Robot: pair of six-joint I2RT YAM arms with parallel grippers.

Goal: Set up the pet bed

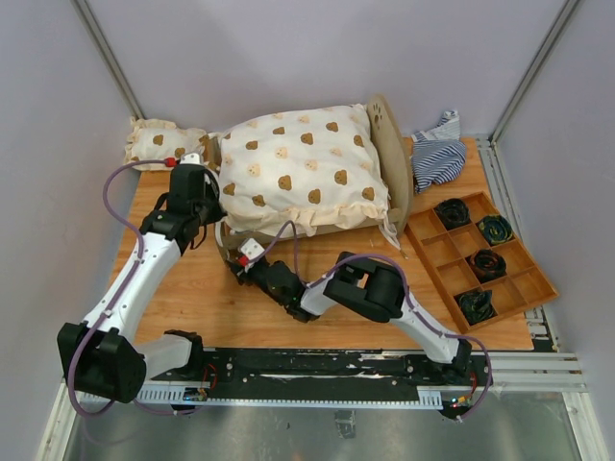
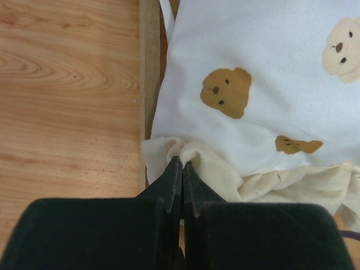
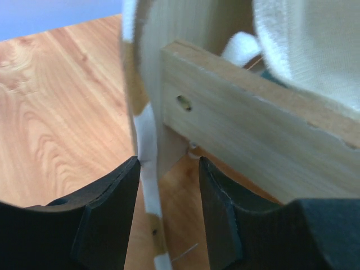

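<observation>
Filling pale-wood pet bed point(image 1: 389, 154), plump ruffled cushion point(image 1: 303, 168)

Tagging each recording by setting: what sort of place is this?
Likely a lab test cell, not a home: plain partition walls, metal corner posts, and a left arm and right arm bolted to a rail at the table edge.

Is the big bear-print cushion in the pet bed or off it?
In it: the big cushion lies on the pet bed, against its upright end board.
</observation>
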